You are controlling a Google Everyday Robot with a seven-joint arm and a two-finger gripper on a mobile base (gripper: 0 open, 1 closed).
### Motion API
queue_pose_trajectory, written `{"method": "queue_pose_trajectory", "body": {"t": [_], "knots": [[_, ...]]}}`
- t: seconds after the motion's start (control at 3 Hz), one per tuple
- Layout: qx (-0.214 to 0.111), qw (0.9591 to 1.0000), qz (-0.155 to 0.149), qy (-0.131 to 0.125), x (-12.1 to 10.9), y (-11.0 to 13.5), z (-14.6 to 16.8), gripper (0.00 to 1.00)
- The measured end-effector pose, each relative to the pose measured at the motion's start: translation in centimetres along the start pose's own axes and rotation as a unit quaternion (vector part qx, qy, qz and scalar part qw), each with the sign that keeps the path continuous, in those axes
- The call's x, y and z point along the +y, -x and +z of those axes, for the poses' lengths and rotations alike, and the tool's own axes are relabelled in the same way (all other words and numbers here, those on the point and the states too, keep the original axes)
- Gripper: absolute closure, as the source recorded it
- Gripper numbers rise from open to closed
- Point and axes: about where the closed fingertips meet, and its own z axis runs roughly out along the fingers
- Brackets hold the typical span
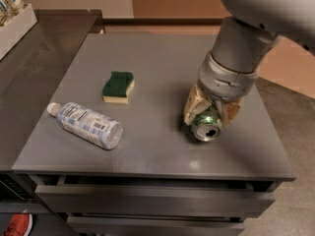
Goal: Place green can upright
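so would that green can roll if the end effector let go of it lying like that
Probably. The small dark green metal drink can lies on its side, clasped by the end effector, so its round body could roll on the smooth grey tabletop. Its top looks opened, so it is likely empty, light and easily dented.

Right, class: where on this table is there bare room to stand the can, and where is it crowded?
Bare: the table centre between sponge and gripper, the back behind them, and the front strip between bottle and green can. Crowded: the right side, where the gripper clasps it lying down.
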Motion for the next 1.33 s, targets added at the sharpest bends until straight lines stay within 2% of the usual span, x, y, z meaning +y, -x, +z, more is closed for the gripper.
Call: {"method": "queue_pose_trajectory", "body": {"t": [0.33, 0.67, 1.0, 1.33], "knots": [[0.012, 0.9954, 0.084, -0.044, -1.0, -1.0, -0.9, 1.00], [0.025, 0.9792, 0.176, -0.098, -2.2, -2.1, -1.6, 1.00], [0.042, 0.9560, 0.253, -0.143, -3.2, -2.9, -2.5, 1.00], [0.054, 0.9262, 0.321, -0.191, -4.3, -4.0, -3.5, 1.00]]}}
